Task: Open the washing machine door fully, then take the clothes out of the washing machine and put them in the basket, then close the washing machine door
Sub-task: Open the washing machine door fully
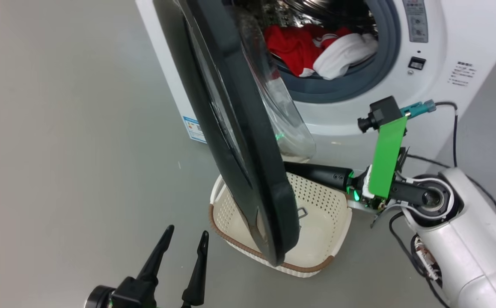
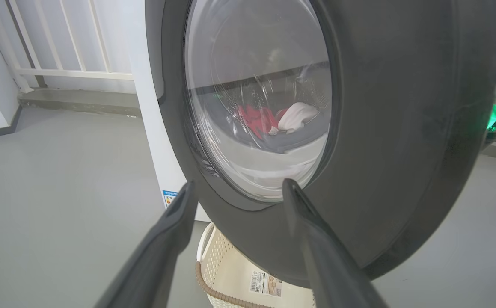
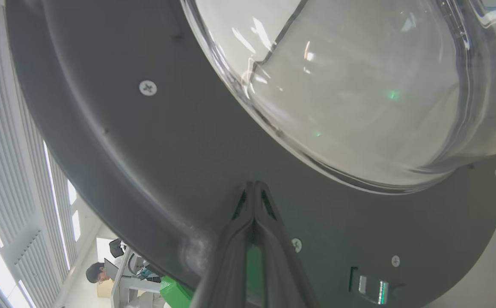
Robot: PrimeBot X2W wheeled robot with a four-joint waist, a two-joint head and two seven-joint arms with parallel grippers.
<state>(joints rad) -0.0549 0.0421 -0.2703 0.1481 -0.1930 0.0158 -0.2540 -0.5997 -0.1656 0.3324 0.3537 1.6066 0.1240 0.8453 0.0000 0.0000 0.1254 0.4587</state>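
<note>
Mid door-opening step, going by the washing machine door. Swung roughly halfway off the washing machine, edge-on in the head view, hanging right over the basket on the floor in front.

Pushing from the inside with the right gripper. Fingers pressed together, holding nothing, tips at the dark inner face just below the glass bowl (looks like contact, can't confirm from this angle).

Left gripper parked low on the outer side, spread wide, empty, apart from the door.

Clothes heaped red and white at the drum mouth, against the grey gasket. Not yet taken out.

To do this step well:
- Keep the push on the flat dark face, not the glass. Curved and slick there, likely to skate the tips off.
- Follow the hinge arc. Sweep outward with the door rather than driving straight in, otherwise expect sliding toward the rim.
- Slow down near end of travel to avoid slamming the hinge stop.
- Mind the right forearm above the basket and avoid nudging it away from the opening.
- Pull the left gripper out of the swing path, or use it to hook the outer rim when short on reach.
- Call it open only once fully clear of the drum mouth.
</note>
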